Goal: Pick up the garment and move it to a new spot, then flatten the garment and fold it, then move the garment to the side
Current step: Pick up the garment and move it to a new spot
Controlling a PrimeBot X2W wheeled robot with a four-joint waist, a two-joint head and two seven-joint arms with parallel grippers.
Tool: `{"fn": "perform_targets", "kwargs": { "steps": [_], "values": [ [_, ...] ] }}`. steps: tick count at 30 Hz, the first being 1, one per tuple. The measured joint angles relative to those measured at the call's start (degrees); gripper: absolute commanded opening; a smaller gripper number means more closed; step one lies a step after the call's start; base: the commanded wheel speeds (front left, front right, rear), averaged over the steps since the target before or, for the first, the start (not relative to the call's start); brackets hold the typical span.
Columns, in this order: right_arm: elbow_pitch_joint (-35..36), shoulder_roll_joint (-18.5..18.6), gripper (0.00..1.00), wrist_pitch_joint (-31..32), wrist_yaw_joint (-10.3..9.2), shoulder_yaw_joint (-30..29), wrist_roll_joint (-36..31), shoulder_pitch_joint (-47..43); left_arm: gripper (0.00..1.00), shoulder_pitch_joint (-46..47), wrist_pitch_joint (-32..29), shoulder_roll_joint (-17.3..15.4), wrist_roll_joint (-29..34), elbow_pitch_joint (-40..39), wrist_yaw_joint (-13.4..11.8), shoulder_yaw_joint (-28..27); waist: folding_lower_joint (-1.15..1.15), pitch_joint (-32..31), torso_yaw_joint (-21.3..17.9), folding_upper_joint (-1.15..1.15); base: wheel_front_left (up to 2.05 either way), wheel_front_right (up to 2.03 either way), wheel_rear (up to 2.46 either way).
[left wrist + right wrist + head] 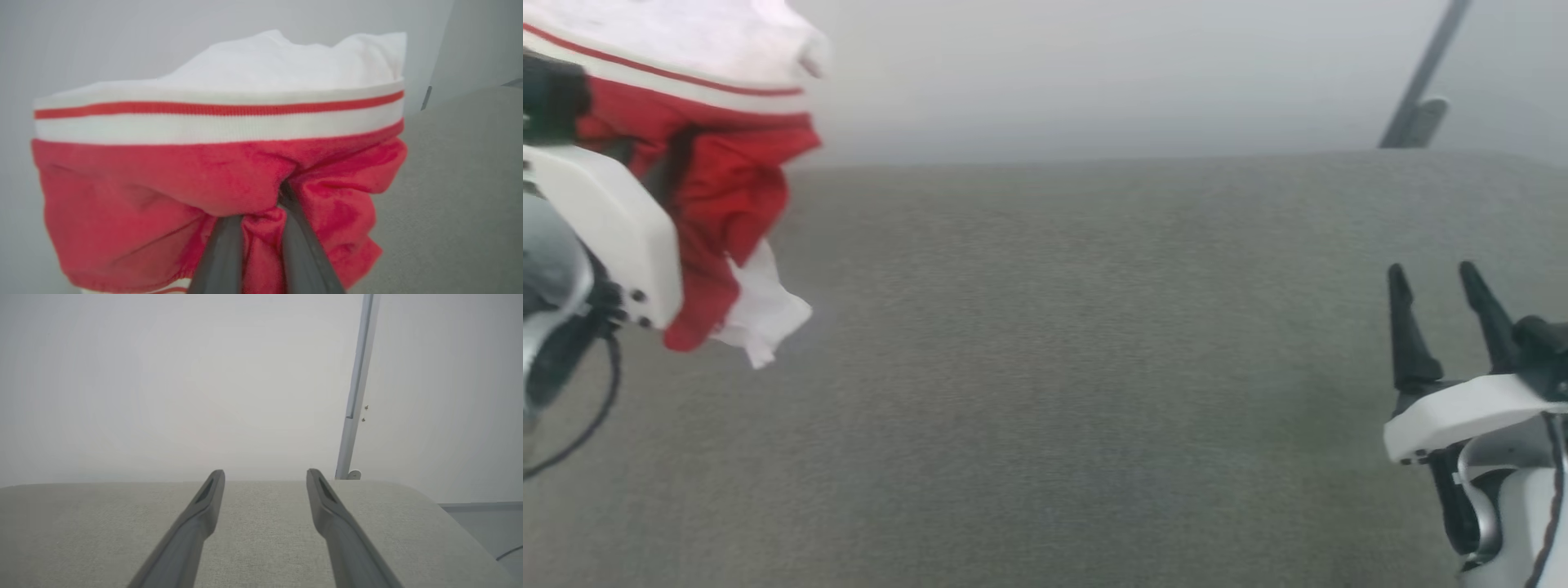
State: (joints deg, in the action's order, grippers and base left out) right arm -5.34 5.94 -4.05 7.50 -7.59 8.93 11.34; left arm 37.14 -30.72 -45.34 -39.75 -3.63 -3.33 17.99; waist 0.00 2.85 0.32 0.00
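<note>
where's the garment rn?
Head view, upper left: the garment hangs bunched from the left hand, which pinches its red cloth, above the grey surface. The open right hand is far off at lower right.

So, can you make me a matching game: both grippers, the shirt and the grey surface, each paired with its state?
Things:
1. left gripper
2. right gripper
3. shirt
4. grey surface

States:
A. open, holding nothing
B. hanging in a bunch, red and white
C. shut on red cloth
D. flat, spread out below both arms

Pairs: 1-C, 2-A, 3-B, 4-D
</note>
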Motion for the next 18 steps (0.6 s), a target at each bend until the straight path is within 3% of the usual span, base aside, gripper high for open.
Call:
{"fn": "perform_targets", "kwargs": {
  "steps": [9,15,18],
  "values": [
    [0.51,-0.38,1.0,-1.05,0.0,-4.33,-0.86,0.11,0.0,-2.68,-3.83,3.28,1.15,-8.44,-3.34,4.94,0.0,1.81,-6.68,0.0,0.0,0.0,0.0],
    [-0.41,-1.2,1.0,-2.16,0.0,-5.34,-0.87,0.08,0.0,-4.54,-4.66,6.8,1.56,-9.07,-3.96,9.11,0.0,3.42,-9.69,0.0,0.0,0.0,0.0],
    [-1.47,-1.75,1.0,-3.11,0.0,-5.42,-0.87,0.1,0.0,-5.84,-4.38,10.06,1.63,-7.89,-4.15,11.92,0.0,4.56,-11.0,0.0,0.0,0.0,0.0]
  ]
}}
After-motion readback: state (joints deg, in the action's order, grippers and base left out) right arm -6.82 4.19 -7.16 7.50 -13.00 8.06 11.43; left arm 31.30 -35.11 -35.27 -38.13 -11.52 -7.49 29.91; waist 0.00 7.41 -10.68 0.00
